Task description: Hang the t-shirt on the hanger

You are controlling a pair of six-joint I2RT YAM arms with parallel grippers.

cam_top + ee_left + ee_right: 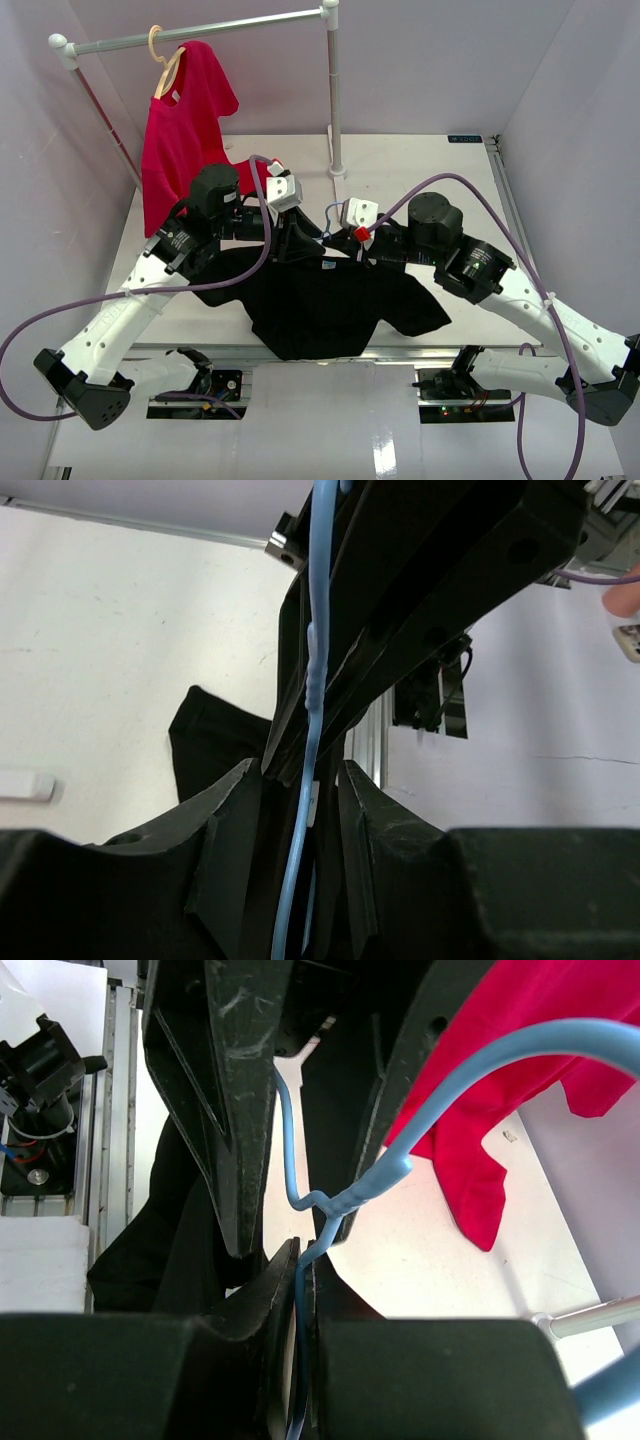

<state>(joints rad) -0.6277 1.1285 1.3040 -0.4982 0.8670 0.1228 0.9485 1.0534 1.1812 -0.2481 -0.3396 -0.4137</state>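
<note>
Top external shows one t-shirt (pixel 320 310), two hangers (pixel 334 214), one red shirt (pixel 180 140).

From above, my left gripper (pixel 305 243) and right gripper (pixel 345 243) cover most of the hanger (pixel 331 212) and the t-shirt (pixel 320 300) collar. My left wrist view cuts the wire off at top and bottom, and I cannot tell whether that gripper pinches fabric.

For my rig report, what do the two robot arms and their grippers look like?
Both the left arm and right arm have white links and round black joint housings. A purple cable loops along each. Each wrist carries a white block; the right one has a red tab. The fingers are black.
</note>
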